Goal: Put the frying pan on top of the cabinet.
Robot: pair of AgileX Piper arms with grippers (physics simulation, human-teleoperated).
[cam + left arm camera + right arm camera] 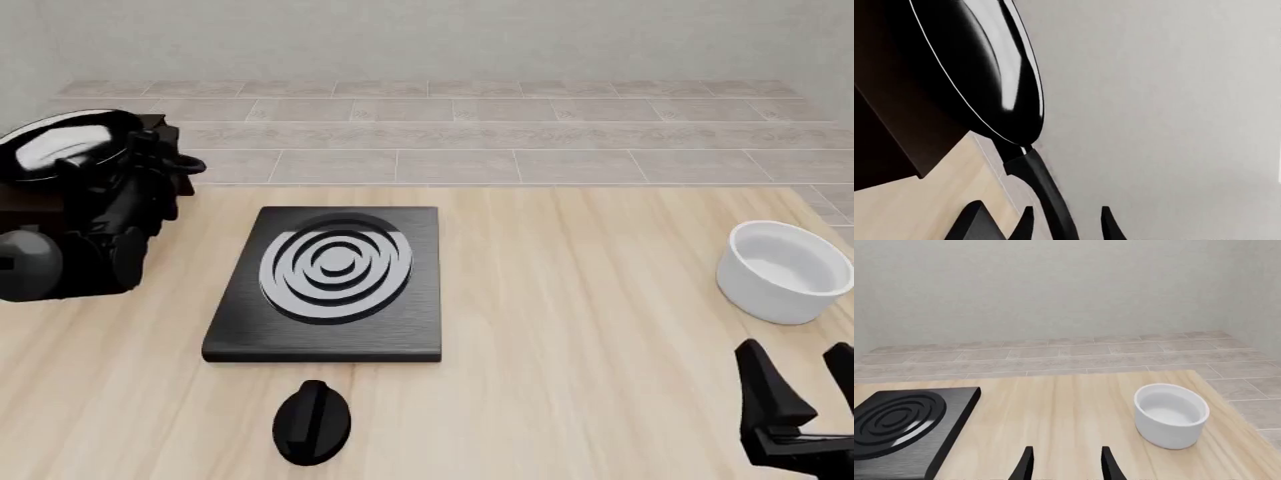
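Observation:
The frying pan is glossy black and sits at the far left, over the dark brown cabinet, which my left arm mostly hides. In the left wrist view the pan fills the upper part, next to the cabinet. Its long handle runs back between my left gripper's fingers. The fingers stand wide apart and do not clamp the handle. In the front view the left gripper is partly in front of the pan. My right gripper is open and empty at the table's front right corner; it also shows in the right wrist view.
A flat black stove plate with grey-white rings lies mid-table; it also shows in the right wrist view. A small black knob lies in front of it. A white bowl stands at the right edge, ahead of my right gripper; it also shows in the right wrist view.

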